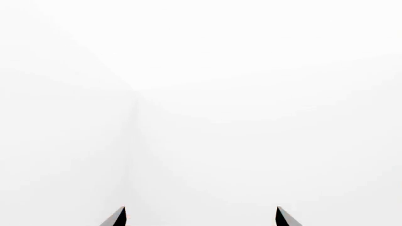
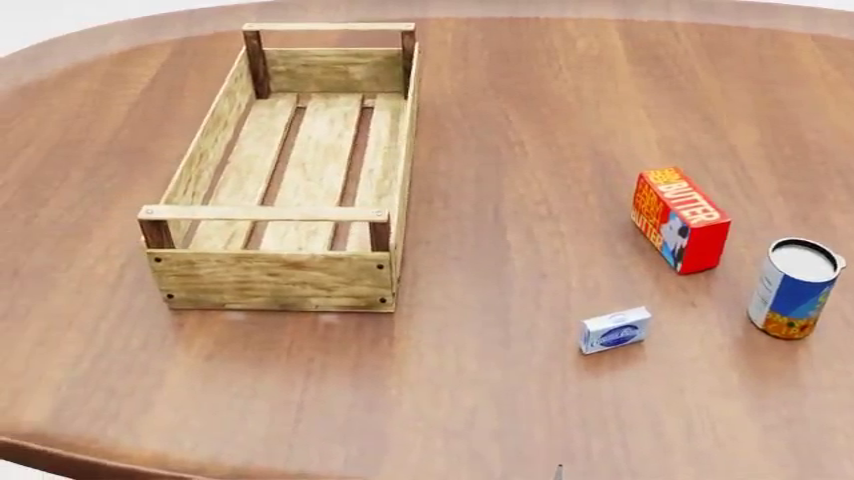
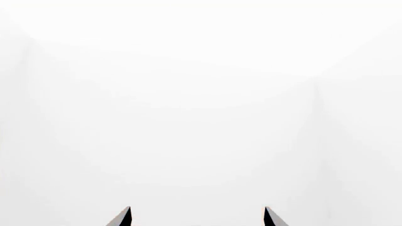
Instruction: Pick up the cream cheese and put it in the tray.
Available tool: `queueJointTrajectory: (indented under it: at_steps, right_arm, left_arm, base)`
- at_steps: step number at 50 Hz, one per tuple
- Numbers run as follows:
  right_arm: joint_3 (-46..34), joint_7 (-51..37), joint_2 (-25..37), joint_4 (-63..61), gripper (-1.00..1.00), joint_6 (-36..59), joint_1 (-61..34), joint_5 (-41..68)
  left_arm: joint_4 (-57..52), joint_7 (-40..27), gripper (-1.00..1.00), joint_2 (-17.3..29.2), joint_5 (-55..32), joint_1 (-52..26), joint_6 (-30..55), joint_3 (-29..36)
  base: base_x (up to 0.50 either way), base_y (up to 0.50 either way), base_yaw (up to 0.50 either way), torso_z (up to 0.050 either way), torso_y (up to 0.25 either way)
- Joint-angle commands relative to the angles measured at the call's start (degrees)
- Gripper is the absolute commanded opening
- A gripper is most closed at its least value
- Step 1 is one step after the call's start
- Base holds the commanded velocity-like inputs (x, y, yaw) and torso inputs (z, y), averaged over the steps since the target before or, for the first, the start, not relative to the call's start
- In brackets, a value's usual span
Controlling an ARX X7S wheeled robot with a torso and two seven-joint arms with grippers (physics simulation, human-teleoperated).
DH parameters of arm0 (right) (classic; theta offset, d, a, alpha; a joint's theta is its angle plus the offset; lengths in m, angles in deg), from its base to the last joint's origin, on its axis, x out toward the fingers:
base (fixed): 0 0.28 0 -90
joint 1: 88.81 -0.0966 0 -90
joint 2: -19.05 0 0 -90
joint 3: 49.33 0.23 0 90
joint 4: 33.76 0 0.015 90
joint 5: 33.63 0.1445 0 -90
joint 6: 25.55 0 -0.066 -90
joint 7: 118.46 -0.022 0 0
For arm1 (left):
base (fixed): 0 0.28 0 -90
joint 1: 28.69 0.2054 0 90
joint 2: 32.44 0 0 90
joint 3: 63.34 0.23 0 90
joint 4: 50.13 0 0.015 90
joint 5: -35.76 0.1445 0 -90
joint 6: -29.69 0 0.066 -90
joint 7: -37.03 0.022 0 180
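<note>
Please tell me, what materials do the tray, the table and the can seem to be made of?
The tray looks like pale, rough unfinished wood: visible grain, separate slats, darker brown posts and rails. The table looks like reddish-brown wood or veneer with a smooth, slightly glossy finish; long grain lines run across it. The can seems to be metal with a printed blue-orange label; its light grey top suggests this, but being rendered, it stays uncertain.

Rough light-wood tray, polished wooden table
</note>
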Motion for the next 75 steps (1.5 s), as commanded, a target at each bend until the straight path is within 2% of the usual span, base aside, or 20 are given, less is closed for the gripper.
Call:
queueJointTrajectory:
  at_steps: [1,38,39,40,57,75]
  right_arm:
    - [-0.3,-0.6,0.3,-0.1,1.00,0.6,-0.1,-0.3]
    - [-1.3,-1.4,2.3,-0.3,1.00,0.8,-0.5,3.2]
    - [-1.5,-2.7,2.2,0.3,1.00,-3.7,0.7,-1.7]
    - [-1.6,-2.8,2.3,0.4,1.00,-4.0,0.8,-1.7]
    - [-1.9,-3.0,3.3,0.3,1.00,-3.6,0.4,0.8]
    - [-2.4,-3.6,3.3,-0.2,1.00,-2.3,0.5,-1.1]
  left_arm:
    - [0.1,-0.7,1.00,0.3,0.5,-0.1,0.0,0.3]
    - [0.2,-2.1,1.00,1.5,0.6,-0.5,0.7,1.4]
    - [0.6,-2.2,1.00,1.6,0.5,-0.7,0.6,1.4]
    - [0.5,-2.2,1.00,1.6,0.5,-0.6,0.6,1.4]
    - [0.6,-2.8,1.00,2.0,0.8,-0.9,0.9,1.9]
    - [0.2,-3.3,1.00,2.6,0.9,-0.8,1.5,2.3]
  base:
    - [0.00,0.28,0.00,0.000,0.000]
    - [0.00,0.30,0.00,0.000,0.000]
    - [0.00,0.00,0.00,0.000,0.000]
    - [0.04,0.00,0.00,0.000,0.000]
    - [0.12,0.00,0.00,0.000,0.000]
    - [0.19,0.00,0.00,0.000,0.000]
